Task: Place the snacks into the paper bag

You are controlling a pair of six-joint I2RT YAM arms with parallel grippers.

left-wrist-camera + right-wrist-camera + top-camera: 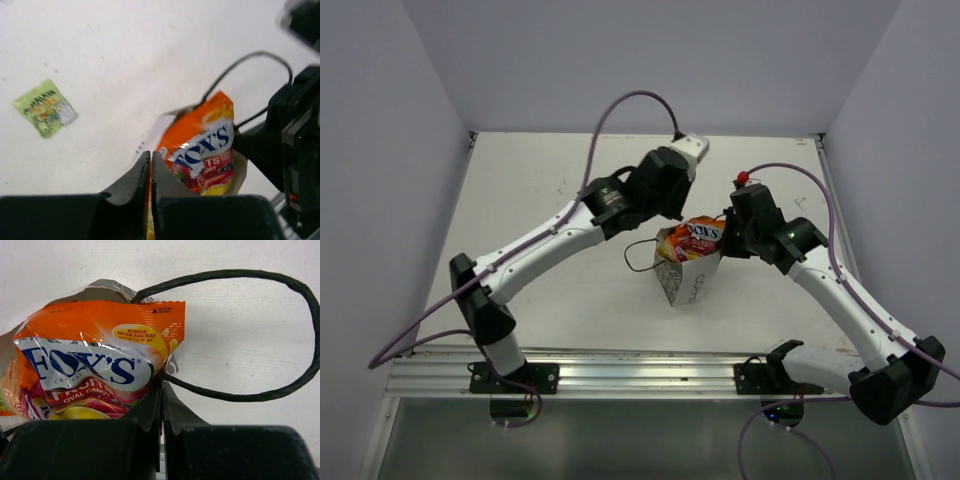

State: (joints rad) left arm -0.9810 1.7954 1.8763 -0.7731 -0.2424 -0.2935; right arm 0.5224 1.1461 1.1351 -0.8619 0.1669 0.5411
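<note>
Rail [640,372] with both arm bases sits nearest the lens; the work is at mid-table [550,200].

Left to right:
- Pale green packet [45,107]: flat on the table, well apart from the bag. Only the left wrist camera shows it.
- Left gripper [151,157]: fingers closed to a slit, tips in the air above the bag's left side. No paper is nipped between them.
- Paper bag [688,285]: upright, mouth open, one cord handle [635,255] flopped out to the left.
- Orange FOX'S packet [100,340]: stands tilted in the mouth, upper half proud of the rim.
- Right gripper [161,387]: fingers shut, tips at the right rim where the other cord handle [280,385] is rooted. Grip on paper not resolvable.
- Purple packet: not seen.

Handling (judgement): packets are light and soft with slick foil. Pinch a sealed edge or corner, not the puffed middle. The green one lies flat, so a corner must be caught low. The bag is thin and would tip easily; steady the rim when pushing contents down.

Room: open table left of and behind the bag; side walls [380,150] are well clear. The tight spot is the bag mouth, where both wrists crowd in. The cords could snag fingers.
</note>
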